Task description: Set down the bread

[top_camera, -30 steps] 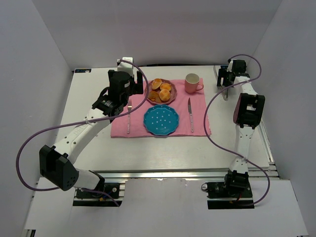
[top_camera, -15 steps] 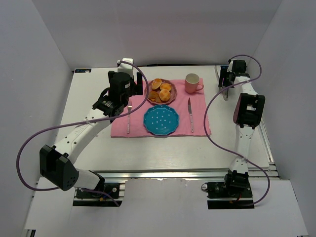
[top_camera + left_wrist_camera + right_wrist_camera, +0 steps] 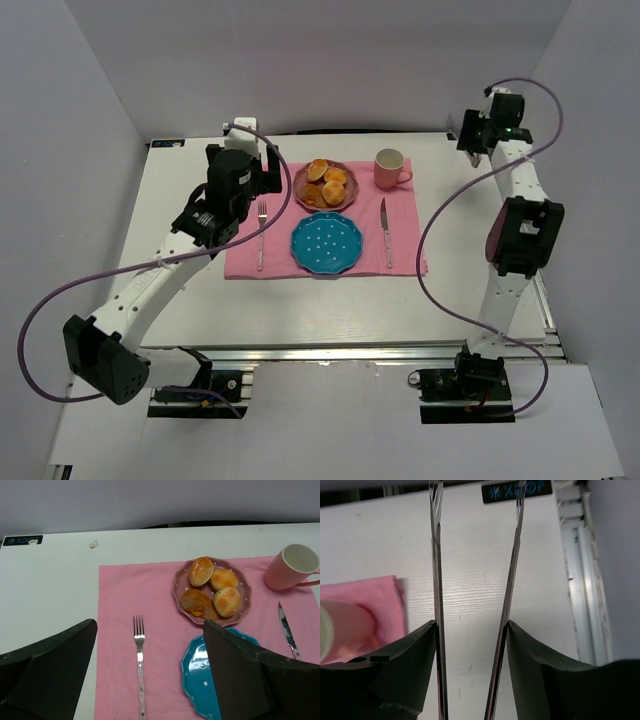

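Teal scalloped plate (image 3: 197, 667): half hidden behind left pincer (image 3: 150, 625), cut by frame bottom.
Pink ceramic mug (image 3: 342, 627): blurred, cropped.
Thin metal tongs (image 3: 436, 580): both ends apparently cropped, within right pincer (image 3: 471, 625).

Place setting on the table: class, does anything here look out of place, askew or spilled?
Nothing spilled or askew. The fork, knife, blue plate, mug and pink plate with bread sit tidily on the placemat. Only a small pale scrap lies stray on the table beyond it.

Matt pink cloth placemat (image 3: 125, 595), shiny metal tongs (image 3: 509, 575)
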Tool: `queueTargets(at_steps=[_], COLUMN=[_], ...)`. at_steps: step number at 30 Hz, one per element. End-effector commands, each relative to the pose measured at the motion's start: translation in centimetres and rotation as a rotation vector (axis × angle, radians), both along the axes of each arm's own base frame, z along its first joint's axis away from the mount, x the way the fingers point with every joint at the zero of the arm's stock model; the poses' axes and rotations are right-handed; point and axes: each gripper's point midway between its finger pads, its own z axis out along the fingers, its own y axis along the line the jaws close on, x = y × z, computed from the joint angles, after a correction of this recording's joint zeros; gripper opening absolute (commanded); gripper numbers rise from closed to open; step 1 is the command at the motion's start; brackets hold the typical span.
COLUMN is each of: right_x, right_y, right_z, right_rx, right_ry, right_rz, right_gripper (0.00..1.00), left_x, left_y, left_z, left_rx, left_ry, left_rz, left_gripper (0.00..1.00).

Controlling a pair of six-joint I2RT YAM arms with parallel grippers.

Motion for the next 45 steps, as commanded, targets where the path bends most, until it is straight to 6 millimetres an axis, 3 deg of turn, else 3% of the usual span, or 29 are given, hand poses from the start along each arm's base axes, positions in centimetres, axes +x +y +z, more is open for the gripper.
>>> queueTargets(at_steps=[1,2,3,7,8,10,11,13,14,15,16,18,20,25,26,31,34,39,45], right_x=[-2.8,-3.9,-5.3,-10.1,-11.8,-13.8,-15.3,-17.0,-17.9,-18.8,-19.8,-20.6,-21.5,-21.8,-22.1,-21.8,-20.7,-19.5,-19.1], right_y=[0.2,0.6,1.3,4.5,6.0,7.9,10.4,12.7,15.3,16.4,18.8,20.5,22.6,26.3,27.5,30.9,31.9,32.6,32.9], right_z=[10.1,9.5,12.2,15.0,17.0,16.5,17.8,17.3,17.4,18.2,17.6,17.7,16.5,14.7,13.3,9.8,7.7,7.2,4.8], right_rx=[0.004,0.019,0.038,0.073,0.078,0.098,0.114,0.134,0.143,0.148,0.163,0.173,0.197,0.264,0.268,0.269,0.219,0.201,0.176], right_ry=[-0.159,-0.134,-0.177,-0.215,-0.253,-0.23,-0.254,-0.237,-0.238,-0.259,-0.242,-0.251,-0.231,-0.227,-0.199,-0.151,-0.12,-0.119,-0.091], right_rz=[-0.017,-0.012,0.002,0.066,0.098,0.136,0.191,0.235,0.289,0.31,0.357,0.38,0.399,0.418,0.432,0.408,0.37,0.337,0.316], right_gripper=[0.62,0.62,0.62,0.61,0.6,0.6,0.61,0.61,0.61,0.61,0.61,0.61,0.62,0.62,0.62,0.61,0.61,0.6,0.6], left_x=[-1.8,-2.0,-2.1,-2.8,-3.0,-3.3,-3.5,-3.6,-3.6,-3.6,-3.6,-3.8,-4.1,-5.3,-5.6,-7.4,-8.4,-9.0,-9.4], left_y=[0.6,0.4,0.3,0.2,0.2,0.2,0.2,-0.1,-0.2,-0.4,-0.7,-1.2,-1.8,-2.2,-2.2,-1.1,-0.3,0.0,0.2], left_z=[1.5,1.4,1.3,1.7,1.9,1.5,1.9,1.6,1.4,1.4,1.2,1.0,0.8,1.0,0.9,0.9,0.8,-0.3,-1.1], left_rx=[-0.044,-0.05,-0.061,-0.087,-0.105,-0.124,-0.156,-0.181,-0.191,-0.214,-0.223,-0.25,-0.273,-0.332,-0.336,-0.344,-0.341,-0.321,-0.299], left_ry=[-0.027,-0.024,-0.021,-0.02,-0.022,-0.021,-0.038,-0.034,-0.028,-0.027,-0.02,-0.019,-0.015,-0.004,0.004,0.006,0.001,0.028,0.036], left_rz=[-0.018,-0.031,-0.035,-0.051,-0.051,-0.053,-0.054,-0.061,-0.061,-0.061,-0.076,-0.093,-0.122,-0.163,-0.167,-0.161,-0.153,-0.151,-0.159], left_gripper=[0.98,0.98,0.98,0.98,0.98,0.98,0.98,0.98,0.98,0.98,0.98,0.98,0.98,0.98,0.98,0.98,0.98,0.98,0.98])
